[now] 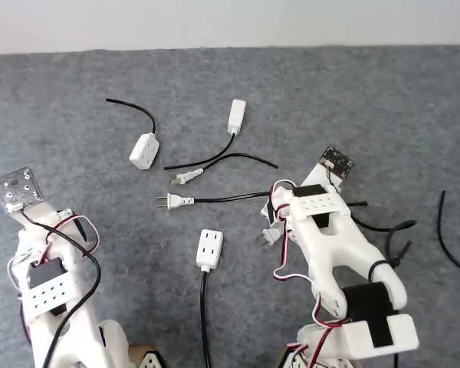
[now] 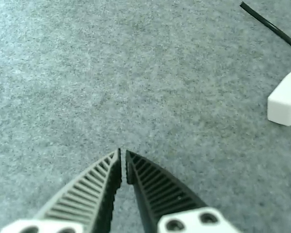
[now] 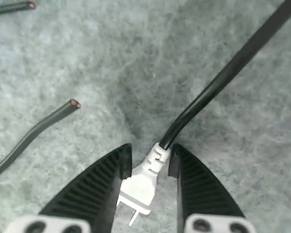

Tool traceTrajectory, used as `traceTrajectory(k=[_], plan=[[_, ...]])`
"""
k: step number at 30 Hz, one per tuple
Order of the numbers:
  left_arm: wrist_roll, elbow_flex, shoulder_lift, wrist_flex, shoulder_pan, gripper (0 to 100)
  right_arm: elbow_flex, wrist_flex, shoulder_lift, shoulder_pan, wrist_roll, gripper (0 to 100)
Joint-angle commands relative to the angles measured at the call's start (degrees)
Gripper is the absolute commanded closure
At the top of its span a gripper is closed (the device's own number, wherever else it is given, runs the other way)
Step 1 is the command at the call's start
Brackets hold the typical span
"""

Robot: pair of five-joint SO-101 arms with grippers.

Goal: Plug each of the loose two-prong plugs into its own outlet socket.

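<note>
The right pincer is closing on a white two-prong plug with one ribbed finger on each side of its body. Its prongs point back toward the wrist, and its black cable runs away over the grey counter. In the high view this plug sits under the front of the right arm, near the near socket block but apart from it. Two more plugs lie loose mid-counter: the upper plug and, just beside it on the arms' side, the lower plug, both with prongs pointing toward the left arm's side. Beyond them lie the left socket block and, farther back, the far socket block, each on a black lead. The left pincer is closed on nothing, its tips together over bare counter, well apart from the plugs. A cut cable end lies near the right pincer.
</note>
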Motion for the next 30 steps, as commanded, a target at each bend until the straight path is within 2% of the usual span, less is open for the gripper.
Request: traceTrajectory(k=[1, 5, 8, 14, 19, 24, 30], plan=[[-0.53, -0.40, -0.62, -1.23, 0.44, 98, -2.81, 1.10, 0.48, 0.48, -0.70, 86.9], [-0.53, -0.40, -0.62, -1.23, 0.53, 98, -2.81, 0.84, 0.48, 0.66, -0.53, 89.2], [-0.53, -0.40, -0.62, -1.23, 0.53, 98, -2.81, 0.22, 0.31, 0.92, 2.46, 99.0], [-0.53, -0.40, -0.62, -1.23, 0.53, 98, -2.81, 0.66, 0.04, 0.31, 6.42, 98.9], [-0.62, 0.22, -0.62, -1.32, 1.67, 98, -2.81, 0.40, -3.03, -3.47, 18.20, 99.1], [-0.62, 0.40, -0.62, -1.32, 2.02, 98, -2.73, -0.13, -9.80, -8.48, 36.92, 99.1], [-0.62, 0.48, -0.62, -1.32, 2.02, 98, 0.35, 0.04, -12.44, -9.19, 52.75, 99.1]])
